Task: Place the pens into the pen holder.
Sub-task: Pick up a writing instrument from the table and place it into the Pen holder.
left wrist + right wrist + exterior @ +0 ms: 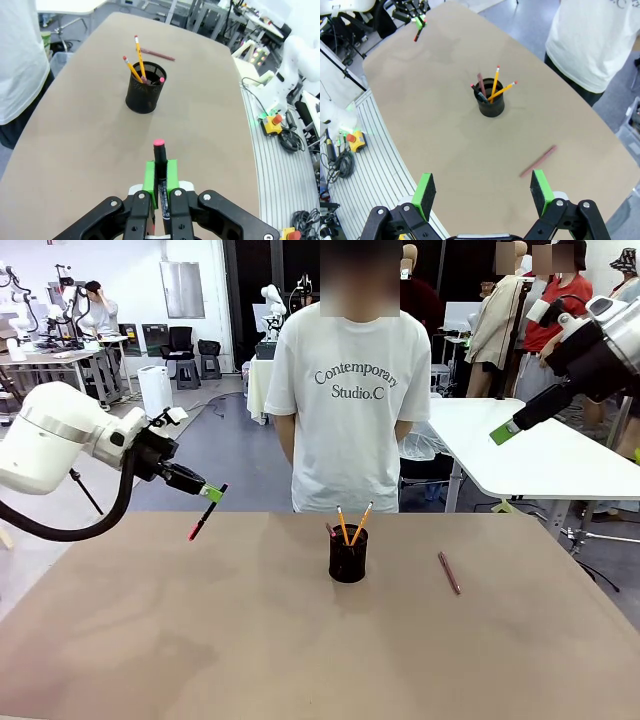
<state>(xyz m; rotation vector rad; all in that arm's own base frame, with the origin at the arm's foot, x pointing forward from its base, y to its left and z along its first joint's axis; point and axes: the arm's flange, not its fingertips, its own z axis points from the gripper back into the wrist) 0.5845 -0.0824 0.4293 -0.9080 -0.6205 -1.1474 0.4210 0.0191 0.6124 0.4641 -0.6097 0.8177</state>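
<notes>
A black mesh pen holder (pixel 348 554) (pixel 145 93) (pixel 491 102) stands mid-table with two orange-yellow pencils (pixel 349 525) and other pens in it. My left gripper (pixel 212 492) (pixel 160 182) hovers above the table's left side, shut on a black marker with a red end (pixel 205 514) (pixel 160 155) (pixel 418 33). A brownish-pink pen (pixel 449 572) (pixel 157 54) (pixel 538 161) lies flat on the table, right of the holder. High at the right, my right gripper (pixel 503 432) (pixel 482 192) is open and holds nothing.
A person in a white T-shirt (pixel 348 410) stands at the far edge, hands behind the back. A white table (pixel 540 455) stands behind on the right. The brown tabletop (pixel 300 640) is bare in front of the holder.
</notes>
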